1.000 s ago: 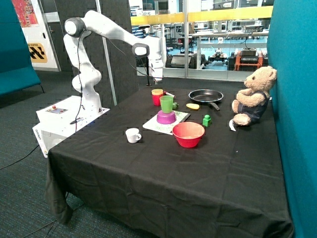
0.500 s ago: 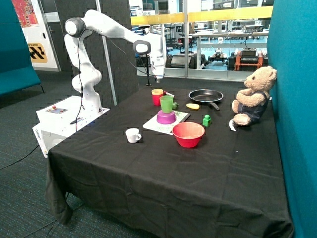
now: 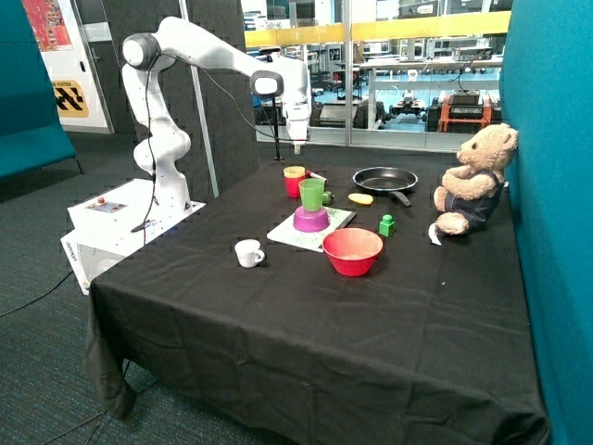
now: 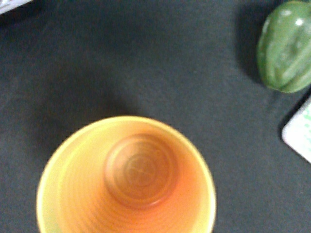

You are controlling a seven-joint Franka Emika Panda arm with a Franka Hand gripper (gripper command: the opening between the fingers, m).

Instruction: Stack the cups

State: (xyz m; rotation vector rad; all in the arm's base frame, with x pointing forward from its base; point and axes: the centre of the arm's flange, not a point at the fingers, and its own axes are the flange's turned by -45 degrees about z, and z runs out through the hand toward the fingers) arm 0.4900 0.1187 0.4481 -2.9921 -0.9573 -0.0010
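We observe that over the last second the tool [image 3: 296, 146] has risen and drifted slightly toward the frying pan [image 3: 384, 177]; it now hangs above the yellow cup [image 3: 295, 172], clear of its rim. The yellow cup sits nested in the red-pink cup [image 3: 293, 186] near the far edge of the surface [image 3: 306, 324], so we judge the first stacking step complete and the arm retreating from a finished placement. The green cup [image 3: 312, 194] stands apart from that pair, resting on top of the purple bowl [image 3: 310, 220] on the white mat [image 3: 324, 231], and we judge it the remaining item to be stacked. We cannot tell whether the tool is released or clenched: in the outside view it is too small to resolve, and the wrist view does not show it at all. The wrist view looks straight down into the yellow cup [image 4: 127, 177], whose rim is cut off by the frame edge; the red-pink cup beneath is hidden there. A green, pepper-like object [image 4: 286, 46] lies nearby, also partly cut off.
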